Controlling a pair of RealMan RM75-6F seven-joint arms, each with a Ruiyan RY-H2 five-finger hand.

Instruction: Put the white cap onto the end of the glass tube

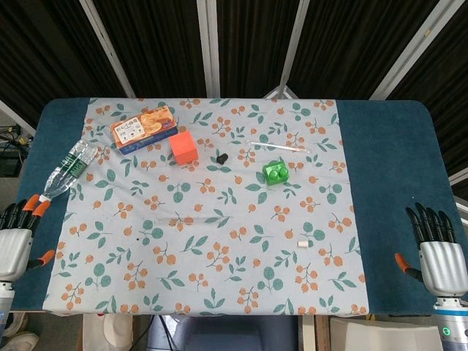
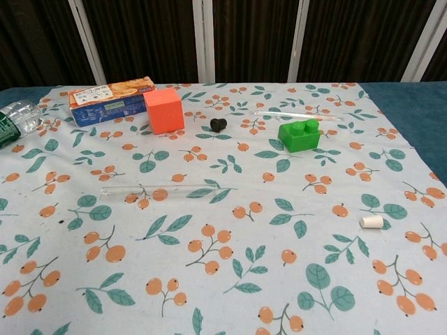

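A small white cap [image 1: 303,242] [image 2: 371,221] lies on the patterned cloth toward the front right. A clear glass tube [image 1: 191,219] [image 2: 164,188] lies flat near the middle-left of the cloth, running left to right. A second thin glass tube [image 1: 278,145] [image 2: 297,114] lies behind the green brick. My left hand [image 1: 18,234] hovers above the table's left front edge, fingers apart, holding nothing. My right hand [image 1: 437,252] hovers above the right front edge, likewise holding nothing. Neither hand shows in the chest view.
A green brick [image 1: 275,172] [image 2: 299,135], an orange cube [image 1: 184,146] [image 2: 164,109], a small black stopper [image 1: 222,157] [image 2: 218,124] and a snack box [image 1: 144,127] [image 2: 112,100] stand at the back. A plastic bottle [image 1: 69,170] [image 2: 15,118] lies at the left.
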